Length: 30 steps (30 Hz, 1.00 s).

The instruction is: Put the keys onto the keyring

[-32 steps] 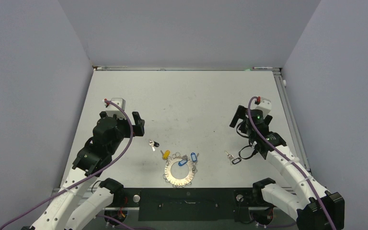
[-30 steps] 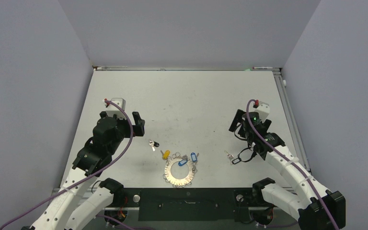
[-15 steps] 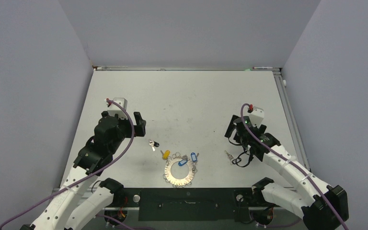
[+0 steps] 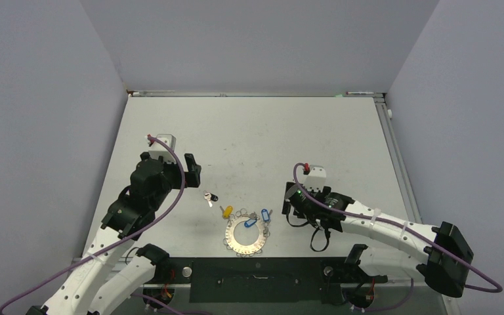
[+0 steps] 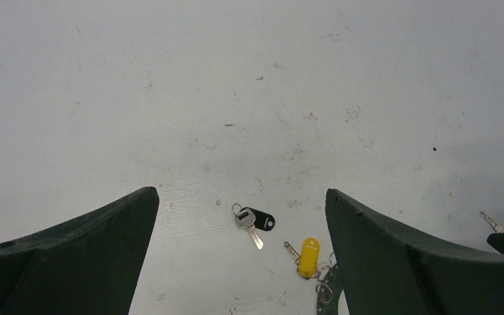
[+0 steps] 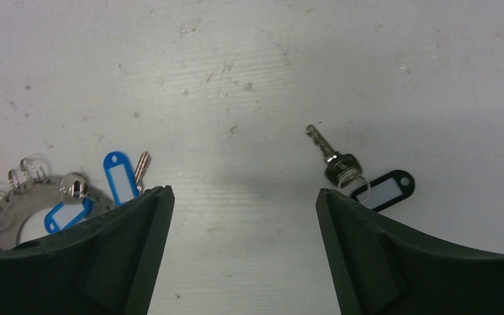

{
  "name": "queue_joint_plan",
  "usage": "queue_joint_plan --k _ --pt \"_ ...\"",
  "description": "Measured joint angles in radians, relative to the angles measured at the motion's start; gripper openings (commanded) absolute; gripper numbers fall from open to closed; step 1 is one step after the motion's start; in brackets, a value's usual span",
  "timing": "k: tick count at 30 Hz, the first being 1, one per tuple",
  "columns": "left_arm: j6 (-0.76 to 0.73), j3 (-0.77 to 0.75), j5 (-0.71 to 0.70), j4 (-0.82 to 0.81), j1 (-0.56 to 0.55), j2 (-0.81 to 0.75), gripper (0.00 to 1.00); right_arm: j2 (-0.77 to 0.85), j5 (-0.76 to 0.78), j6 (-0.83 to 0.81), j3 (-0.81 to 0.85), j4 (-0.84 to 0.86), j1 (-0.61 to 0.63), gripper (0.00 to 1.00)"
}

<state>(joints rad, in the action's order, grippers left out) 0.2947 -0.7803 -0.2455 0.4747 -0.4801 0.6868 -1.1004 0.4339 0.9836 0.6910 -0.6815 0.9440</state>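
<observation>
The keyring [image 4: 245,238] lies flat near the table's front. Two blue-tagged keys [image 4: 257,218] lie on its far rim; they also show in the right wrist view [image 6: 119,177]. A yellow-tagged key [image 5: 308,256] lies against its left rim. A black-tagged key [image 5: 254,220] lies loose to the left. My left gripper [image 5: 241,193] is open and empty above and beyond these two. My right gripper [image 6: 243,191] is open and empty over bare table, right of the ring [image 6: 13,210]. Another black-tagged key [image 6: 367,184] lies by its right finger [image 6: 394,256].
Grey walls stand on three sides of the white table [image 4: 256,131]. A black base plate [image 4: 256,270] runs along the near edge between the arm bases. A purple cable [image 4: 177,190] loops over the left arm.
</observation>
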Motion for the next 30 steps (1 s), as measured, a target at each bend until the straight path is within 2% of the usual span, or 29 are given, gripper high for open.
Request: queue_joint_plan --k 6,14,20,24,30 --pt "0.0 0.0 0.0 0.0 -0.003 0.0 0.98 -0.023 0.008 0.069 -0.026 0.05 0.175 0.74" --pt "0.0 0.0 0.008 0.0 -0.01 0.008 1.0 -0.141 0.04 0.116 -0.025 0.136 0.405 0.71" --pt "0.0 0.003 0.012 0.0 -0.025 0.027 1.0 -0.267 0.05 0.035 0.006 0.214 0.563 0.71" --pt "0.0 0.004 0.015 0.0 -0.031 0.028 0.95 -0.338 0.056 -0.055 0.026 0.263 0.668 0.71" --pt "-0.001 0.005 0.015 0.0 -0.037 0.028 0.94 -0.425 0.093 -0.163 0.076 0.279 0.761 0.71"
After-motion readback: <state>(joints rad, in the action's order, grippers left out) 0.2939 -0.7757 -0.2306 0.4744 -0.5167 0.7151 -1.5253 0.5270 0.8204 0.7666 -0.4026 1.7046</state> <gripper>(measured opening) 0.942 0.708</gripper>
